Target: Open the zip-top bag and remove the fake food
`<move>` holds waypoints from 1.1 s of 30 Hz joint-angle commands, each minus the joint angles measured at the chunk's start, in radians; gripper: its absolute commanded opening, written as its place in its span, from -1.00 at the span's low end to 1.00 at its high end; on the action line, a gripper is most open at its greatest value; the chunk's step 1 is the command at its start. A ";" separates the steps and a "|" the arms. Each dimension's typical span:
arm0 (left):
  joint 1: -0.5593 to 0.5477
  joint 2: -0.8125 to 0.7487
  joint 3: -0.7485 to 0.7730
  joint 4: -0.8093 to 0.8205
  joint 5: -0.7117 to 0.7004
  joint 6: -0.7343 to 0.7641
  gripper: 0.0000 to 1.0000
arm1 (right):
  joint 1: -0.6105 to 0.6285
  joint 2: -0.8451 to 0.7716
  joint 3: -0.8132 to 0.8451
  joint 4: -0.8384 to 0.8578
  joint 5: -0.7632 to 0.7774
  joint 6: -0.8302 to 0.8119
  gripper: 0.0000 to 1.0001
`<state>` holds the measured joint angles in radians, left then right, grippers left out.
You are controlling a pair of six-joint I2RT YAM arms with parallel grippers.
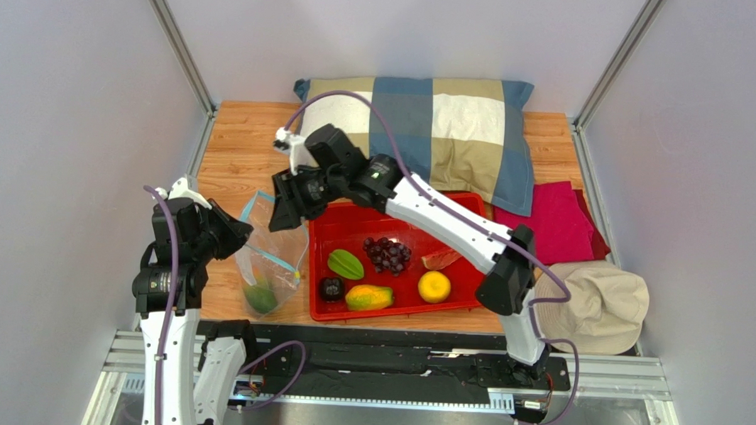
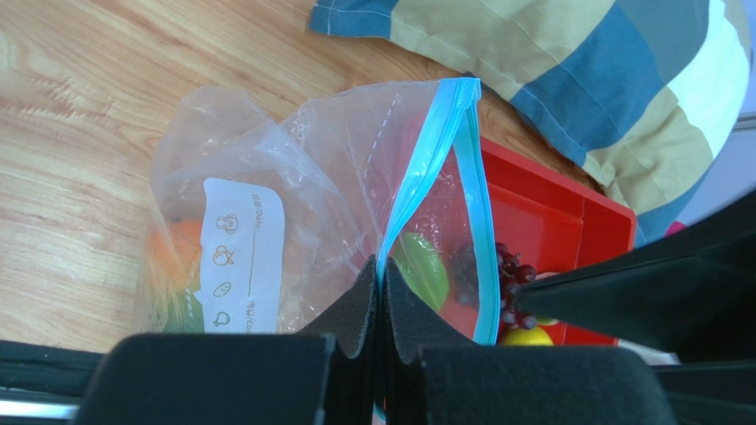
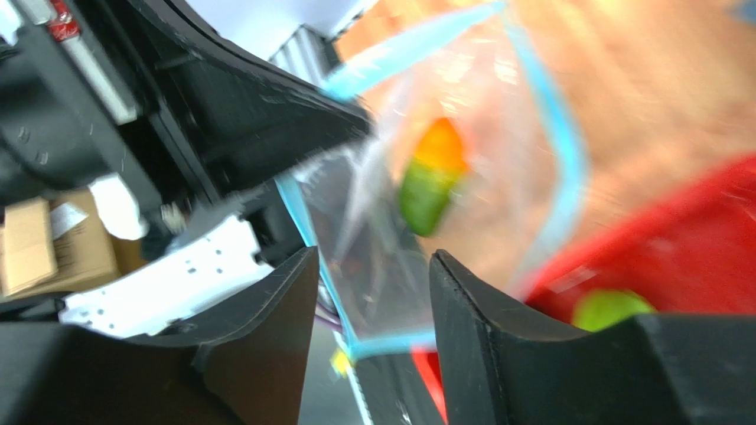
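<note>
Overhead, the zip-top bag (image 1: 274,265) stands left of centre on the wooden table (image 1: 233,151), just beside the red tray (image 1: 339,230), with a green piece (image 1: 261,298) at its bottom. The left gripper (image 1: 235,234) pinches its left rim, and the right gripper (image 1: 280,207) hangs at its upper rim. The tray holds star fruit (image 1: 345,263), grapes (image 1: 387,254), dark round fruit (image 1: 331,288), mango (image 1: 368,297), citrus (image 1: 434,286) and meat slice (image 1: 441,260).

From the left wrist, the jaws are pressed together on the blue zip strip (image 2: 444,142) at lower centre.

From the right wrist, blurred, the jaws stand apart with clear film and strip in the gap. Whether either pad touches it cannot be told.
</note>
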<state>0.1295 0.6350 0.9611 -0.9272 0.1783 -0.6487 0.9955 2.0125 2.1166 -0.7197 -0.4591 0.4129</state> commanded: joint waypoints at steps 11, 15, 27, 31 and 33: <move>-0.001 -0.018 0.030 0.014 0.112 -0.046 -1.00 | 0.092 0.219 -0.056 0.244 -0.015 0.041 -0.56; -0.001 -0.020 0.007 0.030 0.145 -0.083 -1.00 | 0.101 0.250 -0.093 0.295 -0.018 0.035 -0.49; -0.001 0.002 -0.097 0.119 0.184 -0.129 -1.00 | 0.130 0.292 -0.214 0.339 0.008 -0.040 -0.21; -0.001 0.083 -0.032 0.055 0.110 -0.115 -0.59 | 0.117 0.302 -0.169 0.330 0.004 -0.031 -0.24; -0.001 0.110 0.056 -0.019 0.060 -0.115 -0.33 | 0.098 0.333 -0.123 0.321 -0.001 -0.014 -0.24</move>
<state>0.1287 0.6895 0.8803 -0.8917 0.3252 -0.7708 1.1172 2.3089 1.9076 -0.4221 -0.4545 0.3996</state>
